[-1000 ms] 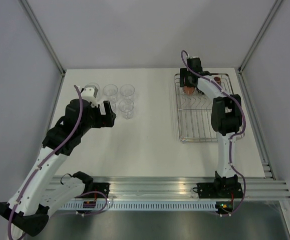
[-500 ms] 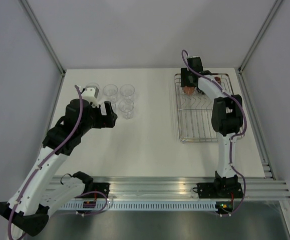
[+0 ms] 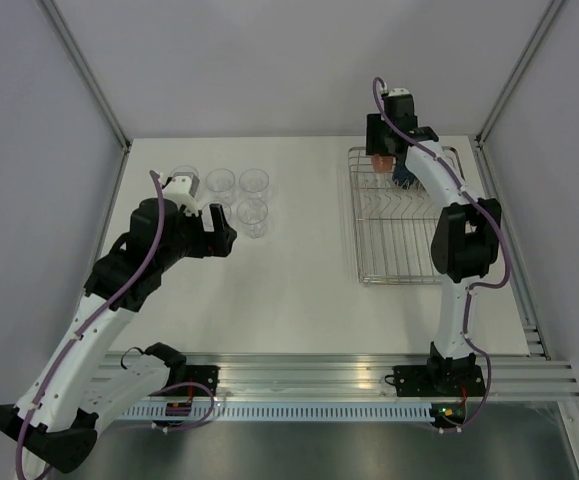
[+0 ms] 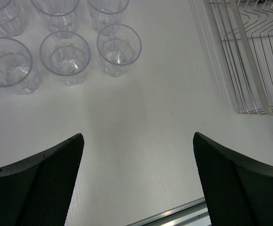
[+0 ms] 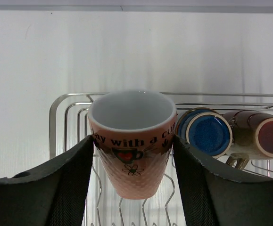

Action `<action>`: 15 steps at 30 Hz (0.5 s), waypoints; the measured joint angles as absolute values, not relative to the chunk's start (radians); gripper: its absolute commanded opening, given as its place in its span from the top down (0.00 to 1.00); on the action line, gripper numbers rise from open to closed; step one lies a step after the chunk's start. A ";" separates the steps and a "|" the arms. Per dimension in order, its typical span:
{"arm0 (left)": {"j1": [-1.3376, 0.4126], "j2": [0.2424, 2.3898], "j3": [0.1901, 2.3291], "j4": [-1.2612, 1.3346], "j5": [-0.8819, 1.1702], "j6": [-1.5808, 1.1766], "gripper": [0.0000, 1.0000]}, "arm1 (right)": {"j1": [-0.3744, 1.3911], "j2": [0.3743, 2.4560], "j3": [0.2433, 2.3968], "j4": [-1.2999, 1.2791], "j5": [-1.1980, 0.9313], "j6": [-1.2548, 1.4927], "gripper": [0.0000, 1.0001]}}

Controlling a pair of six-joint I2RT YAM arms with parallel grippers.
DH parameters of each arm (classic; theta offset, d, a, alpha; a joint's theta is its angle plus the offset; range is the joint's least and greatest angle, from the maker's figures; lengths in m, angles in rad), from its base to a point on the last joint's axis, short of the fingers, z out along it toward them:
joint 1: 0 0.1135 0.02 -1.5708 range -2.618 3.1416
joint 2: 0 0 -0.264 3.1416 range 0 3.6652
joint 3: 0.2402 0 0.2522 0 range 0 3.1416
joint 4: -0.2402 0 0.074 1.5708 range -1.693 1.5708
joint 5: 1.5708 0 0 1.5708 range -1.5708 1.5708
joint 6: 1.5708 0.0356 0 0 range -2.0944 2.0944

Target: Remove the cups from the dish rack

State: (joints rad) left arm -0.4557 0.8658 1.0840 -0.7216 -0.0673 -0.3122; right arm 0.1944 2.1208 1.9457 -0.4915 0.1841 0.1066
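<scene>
The table is white and flat, with grey walls around it. On my right side sits the dish rack, made of thin silver wires.

My right gripper is squeezed tight on the orange mug, one finger on each side. The mug stands straight up, with its open top up toward my camera. It hangs over the far end of the rack, and I think it is up off the wires.

Two more mugs lie on their sides in the rack, just to the right of mine: the blue mug and the brown mug, close beside each other.

My left gripper is wide open and holds nothing. It hovers high over the table, near the six glasses that stand on the left side.

The free table is to the left of my mug, well apart from it. So I guess my right arm has to swing left, keeping the mug straight up. My left arm is nearer to the glasses.
</scene>
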 measured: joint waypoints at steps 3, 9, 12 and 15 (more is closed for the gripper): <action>-0.456 0.861 1.084 -0.722 -0.066 -0.312 0.01 | 0.194 2.119 1.943 -0.494 0.180 0.107 0.62; -0.456 0.858 1.084 -0.721 -0.068 -0.312 0.01 | 0.192 2.120 1.898 -0.463 0.174 0.109 0.61; -0.456 0.859 1.084 -0.721 -0.068 -0.312 0.01 | 0.188 2.120 1.885 -0.453 0.158 0.113 0.54; -0.456 0.859 1.084 -0.720 -0.068 -0.312 0.01 | 0.186 2.120 1.874 -0.434 0.145 0.120 0.43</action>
